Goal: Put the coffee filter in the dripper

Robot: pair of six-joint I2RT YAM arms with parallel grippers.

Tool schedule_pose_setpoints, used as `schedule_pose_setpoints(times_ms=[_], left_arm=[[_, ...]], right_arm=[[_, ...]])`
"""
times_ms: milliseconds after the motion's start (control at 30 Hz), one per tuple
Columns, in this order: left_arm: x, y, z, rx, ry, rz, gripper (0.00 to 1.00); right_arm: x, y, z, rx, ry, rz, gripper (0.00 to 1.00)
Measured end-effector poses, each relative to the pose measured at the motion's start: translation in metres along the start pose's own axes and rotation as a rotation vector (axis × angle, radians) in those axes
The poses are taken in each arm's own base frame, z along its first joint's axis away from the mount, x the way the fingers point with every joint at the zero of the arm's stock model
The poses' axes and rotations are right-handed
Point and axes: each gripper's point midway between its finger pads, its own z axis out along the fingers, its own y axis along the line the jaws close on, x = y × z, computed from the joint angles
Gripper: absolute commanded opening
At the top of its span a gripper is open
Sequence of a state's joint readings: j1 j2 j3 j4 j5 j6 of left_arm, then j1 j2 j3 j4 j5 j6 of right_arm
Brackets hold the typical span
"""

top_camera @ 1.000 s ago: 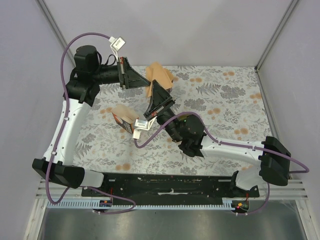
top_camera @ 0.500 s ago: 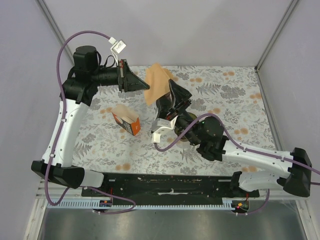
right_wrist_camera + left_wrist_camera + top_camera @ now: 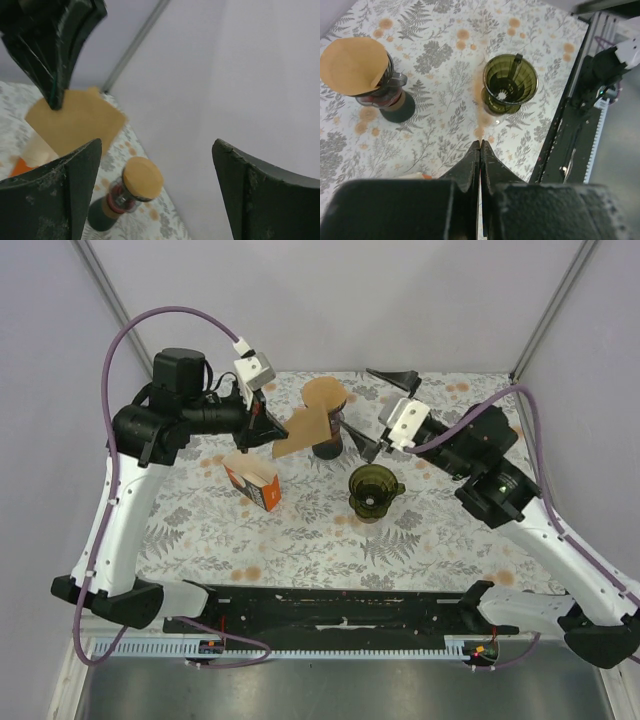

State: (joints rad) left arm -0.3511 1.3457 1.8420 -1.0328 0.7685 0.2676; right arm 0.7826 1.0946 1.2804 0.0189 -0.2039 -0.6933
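A brown paper coffee filter (image 3: 300, 432) hangs above the mat with my left gripper (image 3: 268, 435) shut on its left corner. In the left wrist view the jaws (image 3: 480, 144) are pressed together and the filter (image 3: 481, 107) shows only as a blurred edge-on streak. The dark green dripper (image 3: 372, 488) stands upright on the mat, right of and nearer than the filter; it also shows from the left wrist (image 3: 510, 85). My right gripper (image 3: 378, 412) is open wide, right of the filter and apart from it. Its camera shows the filter (image 3: 75, 122) pinched by the left fingers (image 3: 50, 50).
Another dripper with a paper filter in it stands just behind the hanging filter, also visible from the wrists (image 3: 355, 65) (image 3: 142, 179). An orange-and-white box (image 3: 253, 482) lies left of the dripper. The grey walls (image 3: 560, 330) close in the floral mat.
My right gripper opened, let go of the filter and drew back to the right, uncovering the dripper. The left gripper kept the filter and swung it lower.
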Motion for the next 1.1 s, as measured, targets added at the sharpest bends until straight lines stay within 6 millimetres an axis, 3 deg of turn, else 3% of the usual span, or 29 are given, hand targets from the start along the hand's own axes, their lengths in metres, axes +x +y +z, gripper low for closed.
schedule_pose_setpoints(times_ms=[33,133,233,433,533,800,967,1000,1067,1100], left_arm=[[0.005,-0.002,-0.002,-0.005,0.021,0.022,0.02],[0.015,-0.007,-0.007,-0.006,0.063,0.067,0.02],[0.019,-0.013,-0.011,0.006,0.081,0.093,0.02],[0.019,-0.024,-0.018,0.029,0.084,0.128,0.02],[0.019,-0.029,-0.021,0.041,0.081,0.135,0.02],[0.014,-0.039,-0.024,0.082,0.060,0.141,0.02],[0.011,-0.045,-0.024,0.113,0.045,0.141,0.02],[0.010,-0.048,-0.025,0.124,0.038,0.142,0.02],[0.007,-0.052,-0.026,0.143,0.025,0.143,0.33],[0.006,-0.054,-0.026,0.152,0.021,0.143,0.43]], right_arm=[[-0.009,-0.003,-0.003,-0.026,-0.022,0.051,0.98],[-0.034,0.015,-0.004,-0.160,-0.081,0.187,0.98],[-0.041,0.030,0.003,-0.274,-0.080,0.327,0.97],[0.000,0.066,0.018,-0.429,0.051,0.559,0.97],[0.008,0.082,0.017,-0.488,0.085,0.623,0.91],[-0.014,0.101,0.015,-0.656,0.015,0.715,0.41],[-0.010,0.113,0.018,-0.726,0.021,0.762,0.01],[-0.010,0.115,0.018,-0.732,0.021,0.764,0.00],[-0.011,0.115,0.016,-0.742,0.016,0.763,0.00],[-0.012,0.115,0.015,-0.742,0.013,0.757,0.00]])
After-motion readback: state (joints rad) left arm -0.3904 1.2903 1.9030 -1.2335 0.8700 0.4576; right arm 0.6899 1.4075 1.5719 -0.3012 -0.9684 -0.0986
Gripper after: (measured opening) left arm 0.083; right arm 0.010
